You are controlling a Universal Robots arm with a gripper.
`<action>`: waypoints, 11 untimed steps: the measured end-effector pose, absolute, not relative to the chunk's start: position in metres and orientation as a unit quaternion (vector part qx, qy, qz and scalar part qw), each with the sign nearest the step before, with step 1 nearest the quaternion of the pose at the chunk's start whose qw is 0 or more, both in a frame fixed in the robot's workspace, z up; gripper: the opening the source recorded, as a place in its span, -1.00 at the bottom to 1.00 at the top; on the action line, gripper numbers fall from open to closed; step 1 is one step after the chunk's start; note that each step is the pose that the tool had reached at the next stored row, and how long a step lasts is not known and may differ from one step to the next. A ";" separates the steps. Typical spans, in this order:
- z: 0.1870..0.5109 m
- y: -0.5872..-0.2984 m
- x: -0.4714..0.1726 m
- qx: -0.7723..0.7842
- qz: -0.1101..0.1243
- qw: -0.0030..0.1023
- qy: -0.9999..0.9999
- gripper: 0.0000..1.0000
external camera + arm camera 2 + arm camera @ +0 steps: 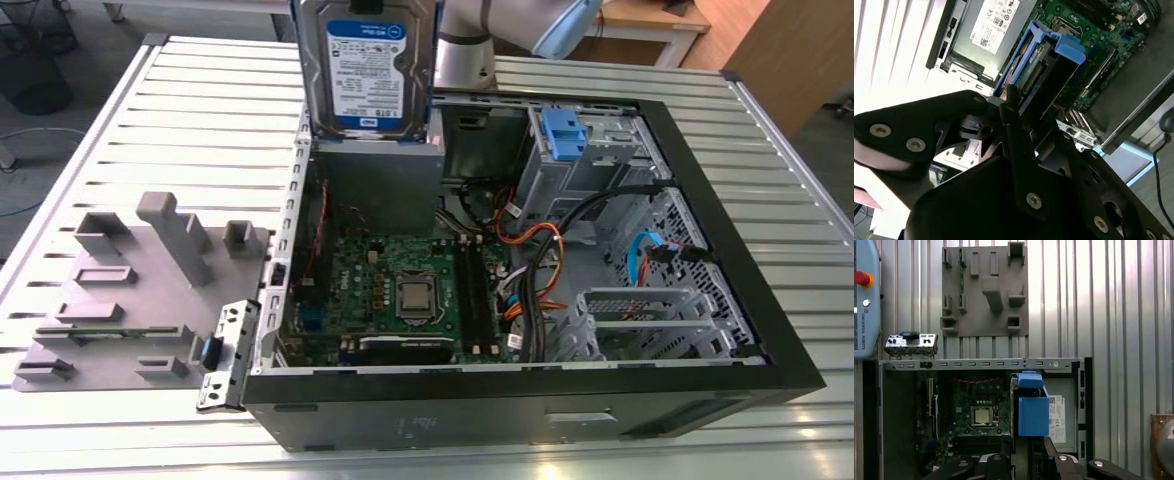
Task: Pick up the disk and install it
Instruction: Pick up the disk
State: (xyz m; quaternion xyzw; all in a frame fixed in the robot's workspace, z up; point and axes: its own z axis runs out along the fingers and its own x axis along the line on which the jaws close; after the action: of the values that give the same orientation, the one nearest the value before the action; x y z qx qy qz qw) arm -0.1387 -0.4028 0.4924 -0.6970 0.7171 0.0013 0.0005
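The disk [367, 65], a silver drive with a blue-and-white label, hangs upright above the back left corner of the open computer case [767, 330], over the grey power supply. In both wrist views its blue carrier [1054, 55] [1033, 407] points down toward the case interior. My gripper [1013, 107] [1026, 452] is shut on the disk's upper end, its black fingers [1016, 135] clamped on either side. The arm [467, 45] rises behind the disk in the exterior view.
Inside the case lie the motherboard [400, 290], bundled cables [534, 250] and a drive cage with a blue bracket [561, 130]. A grey fixture plate [134, 290] sits on the slatted table at the exterior view's left. A pendant [864, 300] lies beside the case.
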 end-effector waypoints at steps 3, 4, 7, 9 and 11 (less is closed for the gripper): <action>0.492 -0.403 -0.131 -0.697 0.001 0.000 0.717 -0.31; 0.492 -0.403 -0.129 -0.697 0.001 0.000 0.717 -0.31; 0.492 -0.403 -0.120 -0.697 0.001 0.000 0.717 -0.31; 0.492 -0.403 -0.114 -0.697 0.001 0.001 0.717 -0.31; 0.492 -0.403 -0.108 -0.697 0.001 0.001 0.717 -0.31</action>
State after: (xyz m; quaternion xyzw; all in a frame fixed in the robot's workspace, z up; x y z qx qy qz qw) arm -0.1085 -0.4028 0.4920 -0.6970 0.7171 0.0013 0.0005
